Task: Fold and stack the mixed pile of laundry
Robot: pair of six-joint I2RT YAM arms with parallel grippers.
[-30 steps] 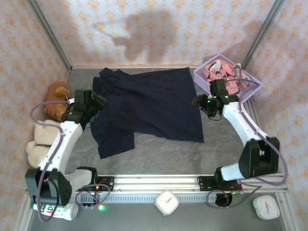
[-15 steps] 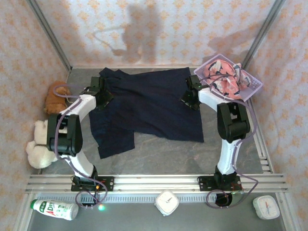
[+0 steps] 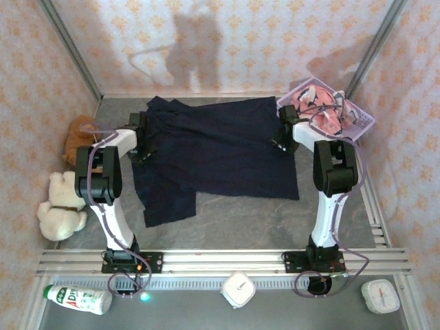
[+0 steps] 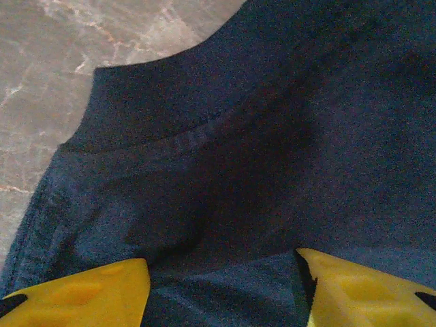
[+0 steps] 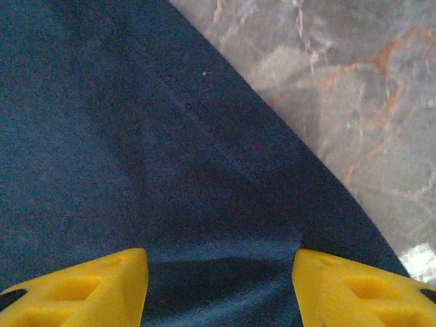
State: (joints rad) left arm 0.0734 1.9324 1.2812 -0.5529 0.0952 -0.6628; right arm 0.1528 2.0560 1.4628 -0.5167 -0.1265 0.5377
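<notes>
Left pincer (image 4: 221, 291) and right pincer (image 5: 219, 283) are spread wide; the navy garment (image 3: 220, 155) is seen bunched between the jaws.

Both arms have been lowered toward the table. The left gripper (image 3: 142, 140) and right gripper (image 3: 283, 137) have been set down on the left and right edges of the navy garment (image 3: 220, 151). The garment's right edge and near right corner have been shifted rightward, and its far left bunching is still there.
</notes>
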